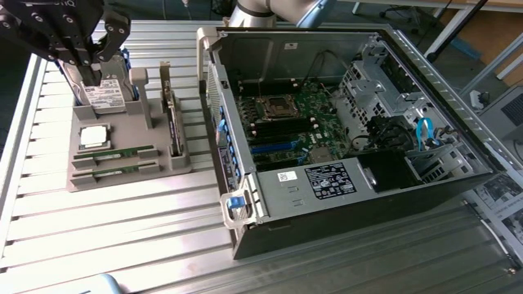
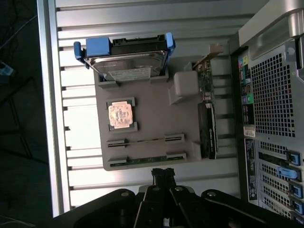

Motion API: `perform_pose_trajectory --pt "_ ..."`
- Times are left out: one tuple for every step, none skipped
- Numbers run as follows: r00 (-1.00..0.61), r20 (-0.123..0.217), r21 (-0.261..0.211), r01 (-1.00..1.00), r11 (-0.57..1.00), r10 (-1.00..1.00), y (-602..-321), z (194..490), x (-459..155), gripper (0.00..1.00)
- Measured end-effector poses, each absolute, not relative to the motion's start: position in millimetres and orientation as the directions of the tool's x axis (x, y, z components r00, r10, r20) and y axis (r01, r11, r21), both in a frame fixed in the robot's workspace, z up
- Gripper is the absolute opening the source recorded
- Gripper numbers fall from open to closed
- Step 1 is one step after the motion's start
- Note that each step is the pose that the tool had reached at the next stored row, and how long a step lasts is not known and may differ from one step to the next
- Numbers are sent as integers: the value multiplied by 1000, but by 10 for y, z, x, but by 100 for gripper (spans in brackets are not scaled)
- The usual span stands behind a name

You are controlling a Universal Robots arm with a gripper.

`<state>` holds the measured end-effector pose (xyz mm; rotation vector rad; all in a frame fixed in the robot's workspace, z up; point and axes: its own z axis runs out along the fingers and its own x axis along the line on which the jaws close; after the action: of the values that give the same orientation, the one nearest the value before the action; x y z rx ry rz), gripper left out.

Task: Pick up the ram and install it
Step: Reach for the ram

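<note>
The ram (image 1: 114, 171) is a thin green stick standing on its long edge in the outermost slot of a grey tray (image 1: 122, 131). Just beside it, in the next slot, stands a look-alike second stick (image 1: 114, 153). Both sticks are parallel, with their long axes running across the tray toward the open computer case (image 1: 327, 184) on the exterior view's right. Which of the two is meant cannot be told.

The tool (image 1: 87, 78) hangs well above the tray. Its fingers are pressed together and it has hold of nothing. In the exterior view it appears over the hard drive (image 1: 102, 95) at the tray's far end. In the wrist view the closed tips (image 2: 164, 172) sit just past the tray edge that carries the ram (image 2: 145, 159). The stick therefore seems to lie below the tool, slightly toward the hard drive, with its length crosswise to the tool's line.

Between the hard drive and the sticks rests the square silver processor (image 1: 94, 136). An expansion card (image 1: 171, 116) stands on edge on the side toward the case. Inside the case the motherboard (image 1: 302, 122) lies exposed.

Everything sits on a ribbed metal counter (image 1: 122, 233) under bright light, and workshop clutter shows beyond it.
</note>
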<state>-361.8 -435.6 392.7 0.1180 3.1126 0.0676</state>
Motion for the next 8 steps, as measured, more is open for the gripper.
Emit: perform_pose_trajectory --pt "-997 -24 44 75 996 76 -4366 3927 -3618 11" --pt "-997 -24 44 75 996 76 -4373 3927 -3618 11" --pt "-997 -24 44 75 996 76 -4382 3927 -3618 11" --pt "-997 -24 44 75 996 76 -4390 3927 -3618 11" --pt "-997 -24 44 75 996 76 -4397 3927 -3618 11" --pt "-997 -24 44 75 996 76 -4405 3927 -3618 11" --pt "-997 -24 44 75 996 76 -4414 3927 -3618 11" --pt "-997 -24 44 75 996 76 -4421 3927 -3618 11"
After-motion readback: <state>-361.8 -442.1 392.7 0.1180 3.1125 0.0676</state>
